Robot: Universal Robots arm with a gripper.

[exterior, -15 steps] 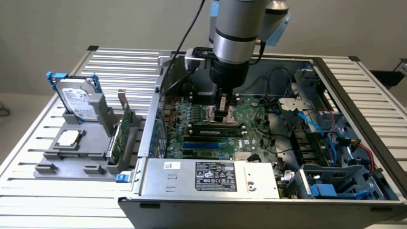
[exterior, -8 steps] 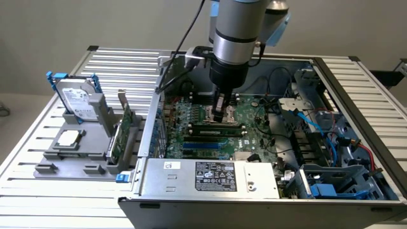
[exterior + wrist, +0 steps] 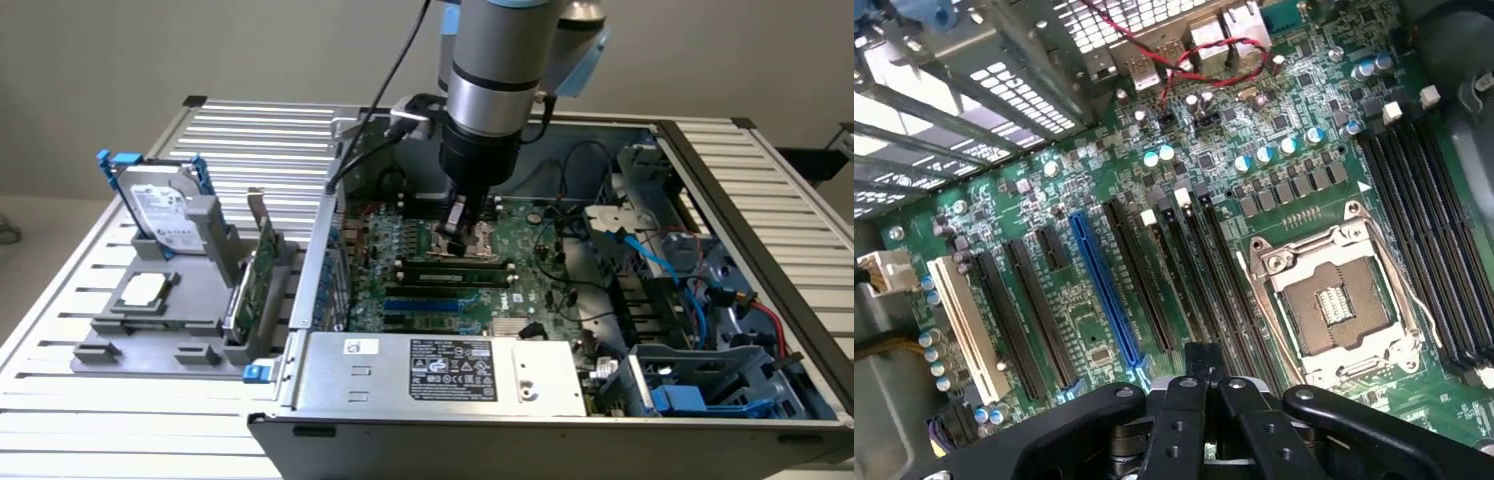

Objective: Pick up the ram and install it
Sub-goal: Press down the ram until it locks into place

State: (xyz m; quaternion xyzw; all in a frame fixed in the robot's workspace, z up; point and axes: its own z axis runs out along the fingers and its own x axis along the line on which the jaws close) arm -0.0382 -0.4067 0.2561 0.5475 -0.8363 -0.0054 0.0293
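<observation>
My gripper [image 3: 461, 238] hangs inside the open computer case [image 3: 747, 200], low over the motherboard [image 3: 1104, 180] next to the silver CPU socket [image 3: 1337, 300]. In the wrist view its black fingers [image 3: 1194, 400] meet at a narrow tip with nothing between them, so the gripper [image 3: 1202, 362] is shut and empty. A long, narrow green strip with dark chips, apparently the ram [image 3: 454, 264], lies along the black memory slots [image 3: 1199, 280] just in front of the gripper. I cannot tell how deep it sits.
A blue slot [image 3: 1104, 290] and a white slot [image 3: 964, 320] run beside the memory slots. Cables and blue drive bays [image 3: 694, 390] crowd the case on the exterior view's right. On that view's left a grey fixture [image 3: 147, 325] holds a hard drive [image 3: 163, 205] and an upright green card [image 3: 264, 255].
</observation>
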